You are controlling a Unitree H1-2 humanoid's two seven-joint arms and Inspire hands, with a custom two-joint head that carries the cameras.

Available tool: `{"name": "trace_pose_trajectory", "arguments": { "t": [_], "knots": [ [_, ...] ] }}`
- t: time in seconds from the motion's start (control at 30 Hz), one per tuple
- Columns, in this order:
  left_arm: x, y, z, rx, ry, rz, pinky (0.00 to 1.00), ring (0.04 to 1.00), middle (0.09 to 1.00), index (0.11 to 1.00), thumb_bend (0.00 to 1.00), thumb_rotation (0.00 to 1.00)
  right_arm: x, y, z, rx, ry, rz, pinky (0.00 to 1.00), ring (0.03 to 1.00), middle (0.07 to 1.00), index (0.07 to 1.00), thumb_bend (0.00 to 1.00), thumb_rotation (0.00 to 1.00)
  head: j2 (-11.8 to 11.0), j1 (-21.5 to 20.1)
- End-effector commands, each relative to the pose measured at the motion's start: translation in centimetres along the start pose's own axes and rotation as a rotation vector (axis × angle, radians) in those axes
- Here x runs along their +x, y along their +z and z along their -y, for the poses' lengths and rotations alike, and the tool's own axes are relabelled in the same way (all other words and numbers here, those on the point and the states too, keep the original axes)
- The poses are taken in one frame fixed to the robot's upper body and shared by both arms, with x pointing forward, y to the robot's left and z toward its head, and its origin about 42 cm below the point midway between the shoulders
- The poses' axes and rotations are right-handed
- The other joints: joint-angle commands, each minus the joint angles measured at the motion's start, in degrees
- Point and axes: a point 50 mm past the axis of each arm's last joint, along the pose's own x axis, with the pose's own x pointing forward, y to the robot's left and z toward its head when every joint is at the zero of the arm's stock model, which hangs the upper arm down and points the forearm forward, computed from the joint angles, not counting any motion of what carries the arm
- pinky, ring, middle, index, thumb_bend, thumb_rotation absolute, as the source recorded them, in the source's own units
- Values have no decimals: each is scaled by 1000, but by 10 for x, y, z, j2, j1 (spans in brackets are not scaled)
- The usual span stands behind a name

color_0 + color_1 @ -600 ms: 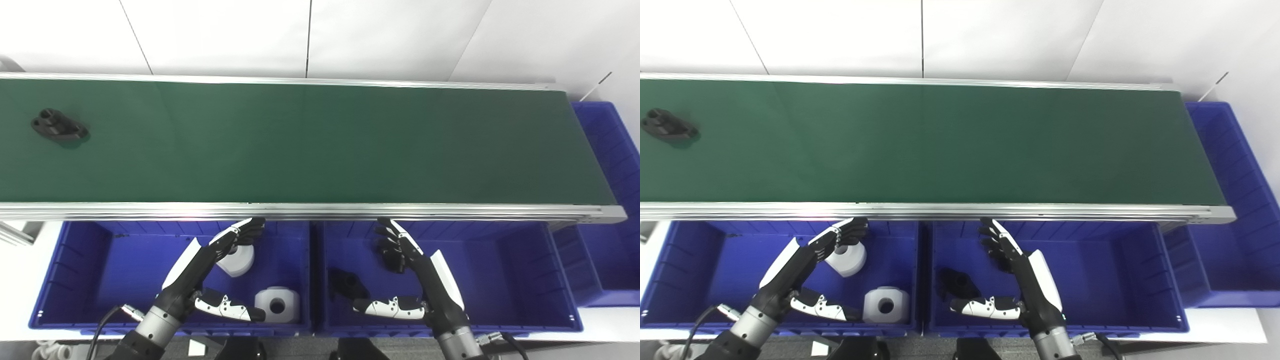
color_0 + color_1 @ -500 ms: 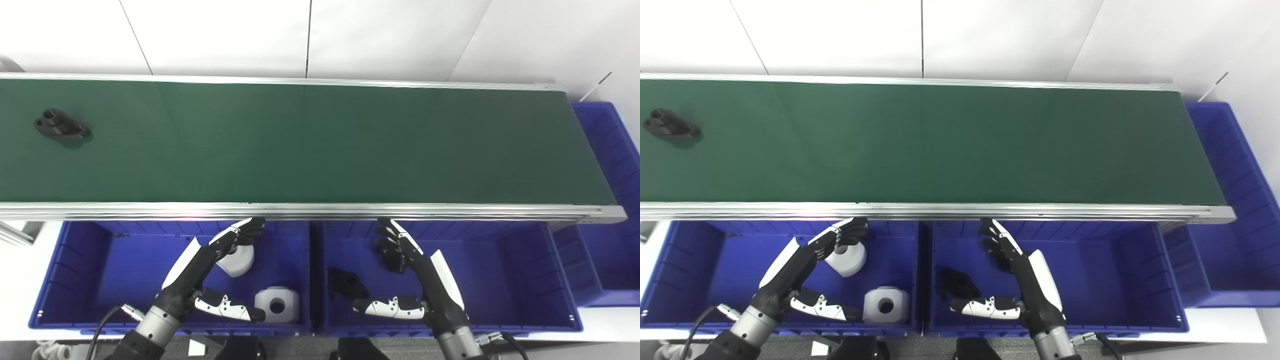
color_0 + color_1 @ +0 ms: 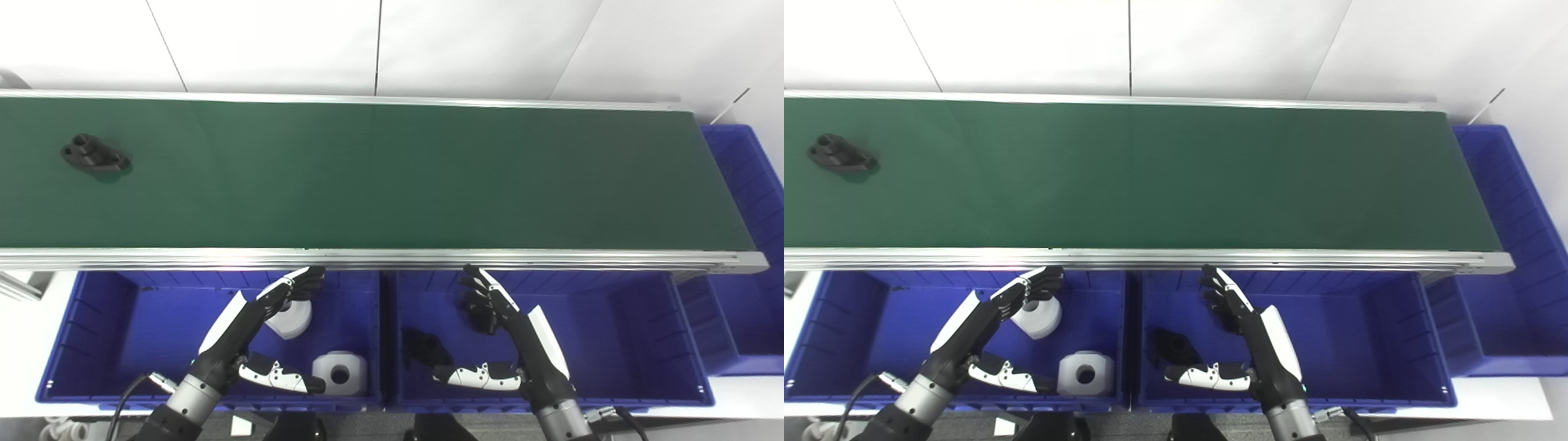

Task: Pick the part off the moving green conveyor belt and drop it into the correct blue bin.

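Observation:
A black part [image 3: 95, 160] lies on the green conveyor belt [image 3: 392, 177] at its far left. My left hand [image 3: 245, 331] is open and empty above the left blue bin [image 3: 98, 331], near the belt's front rail. My right hand [image 3: 517, 343] is open and empty above the middle blue bin [image 3: 618, 331]. Both hands are far from the part. The left bin holds two white parts [image 3: 340, 372]. The middle bin holds a black part [image 3: 425, 348], and another dark part lies partly hidden behind my right hand's fingers.
A third blue bin [image 3: 747, 184] stands at the belt's right end. An aluminium rail [image 3: 392, 257] edges the belt in front, between the belt and the bins. A white wall stands behind the belt.
The black part has moved a little to the right along the belt. Both hands have stayed where they were.

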Motion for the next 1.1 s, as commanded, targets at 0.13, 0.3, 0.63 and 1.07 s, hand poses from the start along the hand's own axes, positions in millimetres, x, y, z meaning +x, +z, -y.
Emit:
{"name": "trace_pose_trajectory", "arguments": {
  "t": [0.13,0.3,0.63,1.07],
  "knots": [
    [3,10,-8,18,16,70,805,845,872,868,896,234,1,12,5,-5,-21,59,751,814,861,915,888,239,1,1],
    [2,11,-8,23,20,70,809,844,869,867,898,244,1,10,5,-6,-22,63,748,812,860,914,890,241,0,1],
    [2,11,-8,21,21,70,818,848,871,868,898,242,0,11,5,-5,-21,64,749,813,863,916,888,230,-1,2],
    [8,12,10,12,3,76,812,852,881,869,886,236,-8,0,17,-5,-21,65,752,819,866,921,878,253,-41,141]
  ]
}}
